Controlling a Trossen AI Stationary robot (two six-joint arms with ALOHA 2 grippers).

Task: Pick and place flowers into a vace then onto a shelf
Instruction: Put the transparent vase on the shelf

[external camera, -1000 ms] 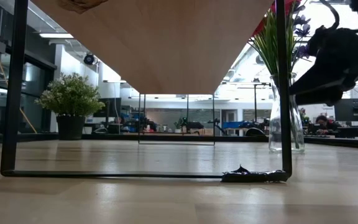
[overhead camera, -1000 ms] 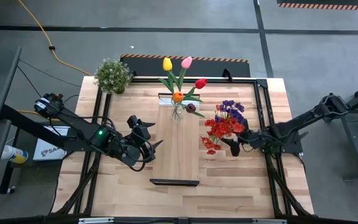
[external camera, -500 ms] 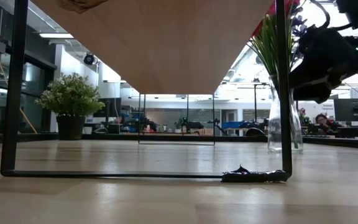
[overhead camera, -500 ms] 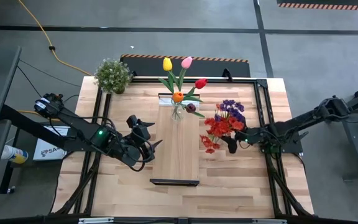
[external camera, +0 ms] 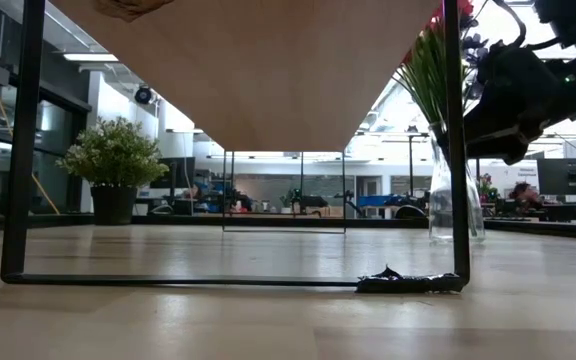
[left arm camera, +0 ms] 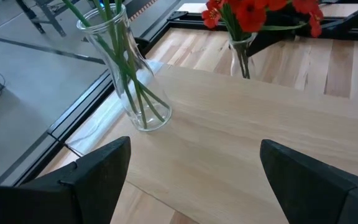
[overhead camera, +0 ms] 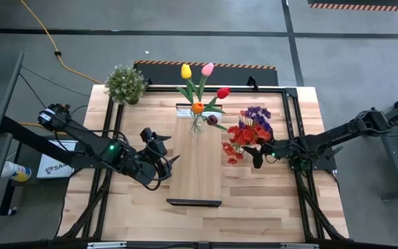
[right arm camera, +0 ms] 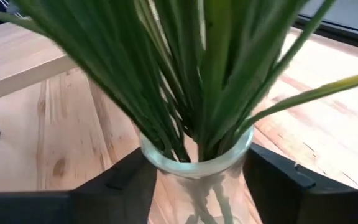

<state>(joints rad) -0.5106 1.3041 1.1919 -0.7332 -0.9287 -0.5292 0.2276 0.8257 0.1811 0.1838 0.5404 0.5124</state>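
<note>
The shelf (overhead camera: 197, 162) is a long light-wood board raised on a black frame. A glass vase of tulips (overhead camera: 197, 117) stands on its far end. A second glass vase (external camera: 456, 200) holds red-petalled sprays and a purple cluster (overhead camera: 247, 131) and is to the right of the shelf. My right gripper (overhead camera: 256, 153) is closing on this vase. My left gripper (overhead camera: 161, 155) hovers open at the shelf's left edge, facing the tulip vase (left arm camera: 132, 93). My right gripper is closing on the second vase at its neck just under the rim (right arm camera: 166, 171), with the neck between the two fingers (right arm camera: 123, 186). It comes roughly level from the table's right side. The vase stays upright with green stems rising from it. Whether its base is clear of the table cannot be told.
A bushy potted plant (overhead camera: 125, 83) stands at the table's far left corner. The shelf's black frame legs (external camera: 455, 150) stand close to the second vase. Bare wooden tabletop (overhead camera: 268, 200) lies near the front right.
My right gripper has moved toward the shelf, left and slightly toward the far edge, and has risen a little. The vase with the red and purple flowers has shifted with it, staying upright.
</note>
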